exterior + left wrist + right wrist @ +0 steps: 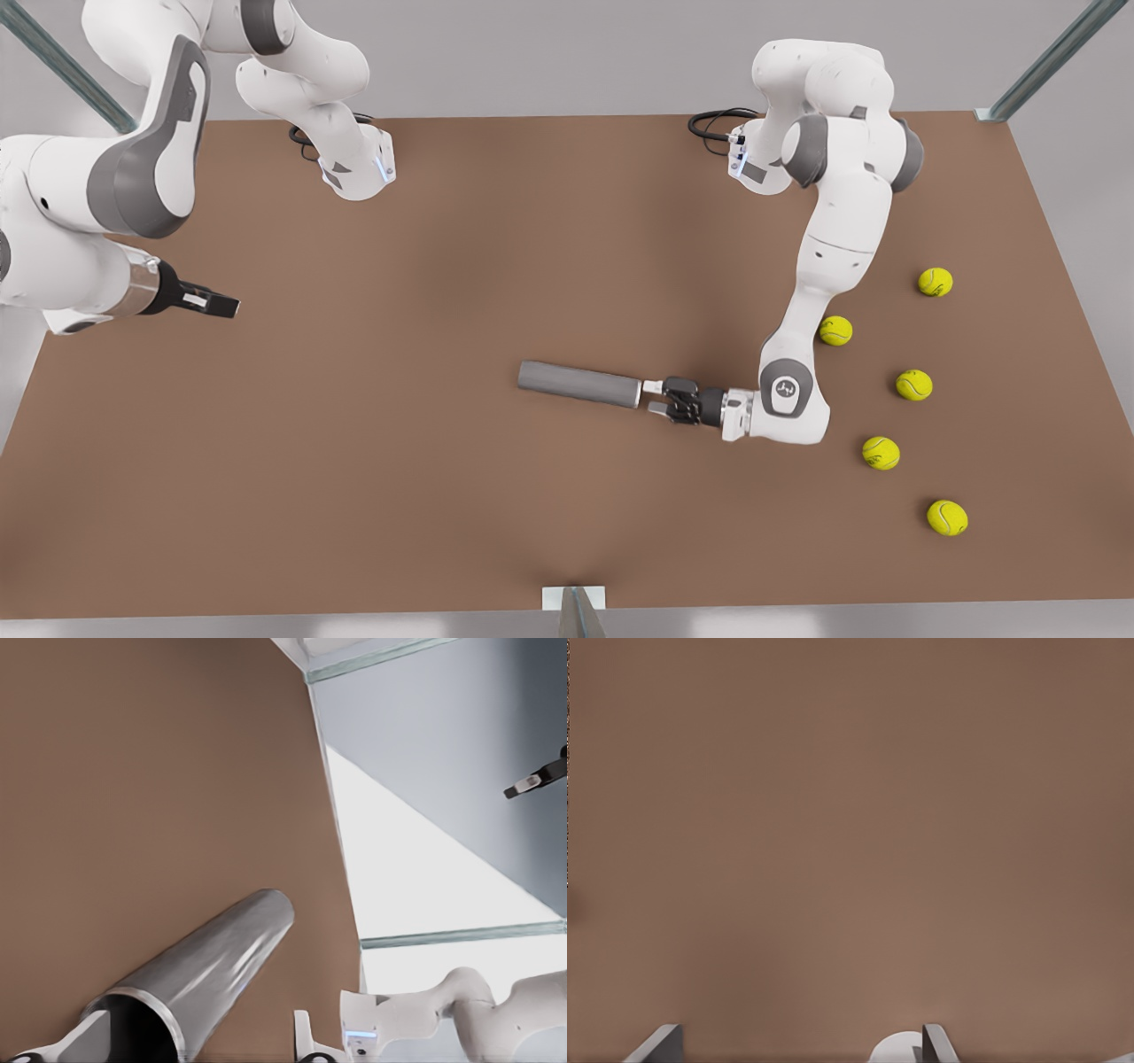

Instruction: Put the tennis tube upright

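Tennis tube [580, 384]: lying flat on the brown tabletop [399, 461], its open end at the left pincer [654, 396], whose fingers [84, 1036] are spread open at that rim, one seemingly inside the dark mouth. Five yellow-green balls [881, 453] lie scattered behind the left pincer's arm. Right pincer [232, 306]: hovering above bare tabletop, well apart from the tube, fingers spread and empty.

Tennis tube [580, 384] lying mid-desk [399, 496]; left hand [657, 399] at its end toward the front view's right; five balls [913, 385] beyond.
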